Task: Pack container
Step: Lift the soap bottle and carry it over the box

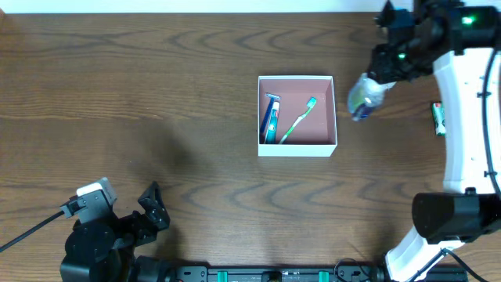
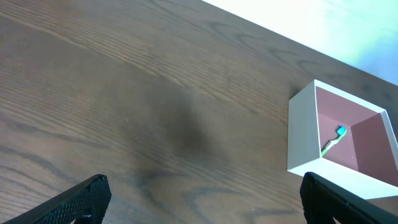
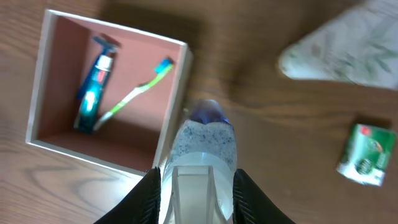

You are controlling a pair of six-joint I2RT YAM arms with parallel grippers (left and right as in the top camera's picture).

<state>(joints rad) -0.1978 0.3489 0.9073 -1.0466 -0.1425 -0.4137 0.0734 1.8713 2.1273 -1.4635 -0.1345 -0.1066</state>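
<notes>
**Wood table (image 1: 156, 94): bottle (image 3: 202, 152) may clip container (image 1: 297, 150) wall**

The right gripper (image 3: 198, 194) clasps the clear, blue-capped bottle. The container lies ahead-left of the claw, its wall beside the cap. Released here, the bottle would likely strike the rim and roll away. The left gripper (image 2: 208, 200) gapes open.

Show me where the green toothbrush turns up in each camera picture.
Overhead: the green toothbrush lies slanted in the right half of the container, picture centre.
Left wrist: the toothbrush shows inside the container, far right.
Right wrist: the toothbrush is upper left, beside a blue tube.
Shared landmark: the white-walled container.
</notes>
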